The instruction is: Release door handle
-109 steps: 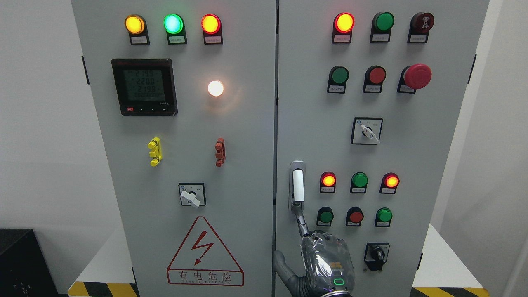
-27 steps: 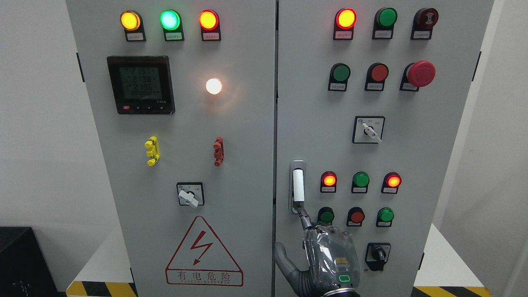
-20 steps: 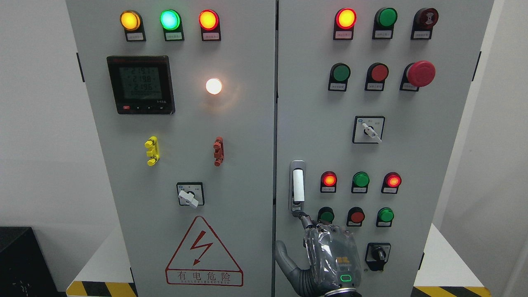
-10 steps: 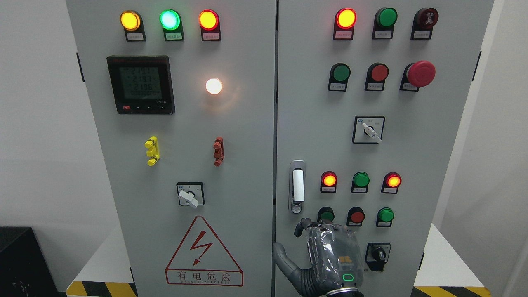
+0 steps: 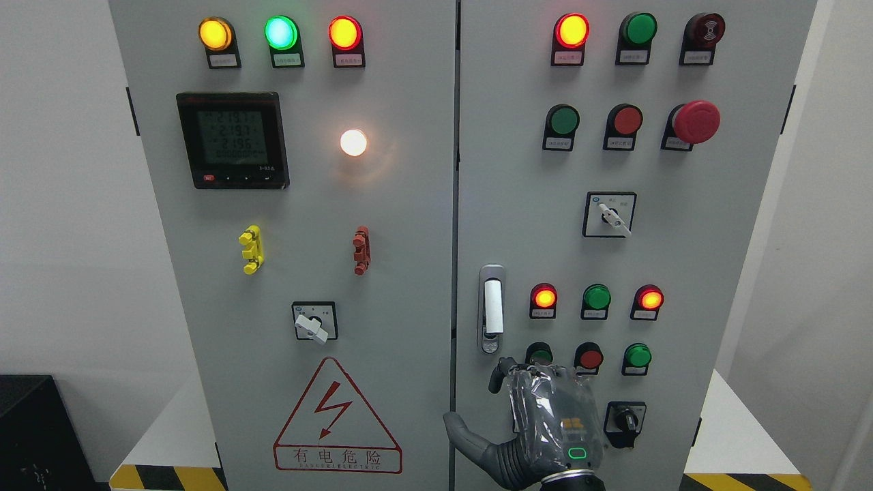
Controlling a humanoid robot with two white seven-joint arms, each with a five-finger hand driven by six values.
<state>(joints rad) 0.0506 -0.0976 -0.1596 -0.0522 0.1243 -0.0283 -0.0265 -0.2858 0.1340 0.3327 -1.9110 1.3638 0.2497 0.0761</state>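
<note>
The door handle (image 5: 492,307), a white upright lever in a silver plate with a keyhole at its foot, sits on the left edge of the right cabinet door (image 5: 518,204). My right hand (image 5: 528,409) comes up from the bottom edge, its back toward me, just below the handle and apart from it. Its four fingers are curled in, the bent index finger (image 5: 496,379) a short gap under the keyhole. The thumb (image 5: 458,431) sticks out left across the door seam. The hand holds nothing. My left arm does not show.
Red and green push buttons (image 5: 590,356) and lit lamps (image 5: 544,298) sit right of the handle, and a black rotary switch (image 5: 622,421) is beside my hand. The left door (image 5: 409,225) carries a meter, lamps, a selector and a warning triangle. Yellow-black floor tape runs below.
My index finger has drawn back from the foot of the handle and curled in. The hand has risen a little and shifted right, and the thumb has spread out leftward.
</note>
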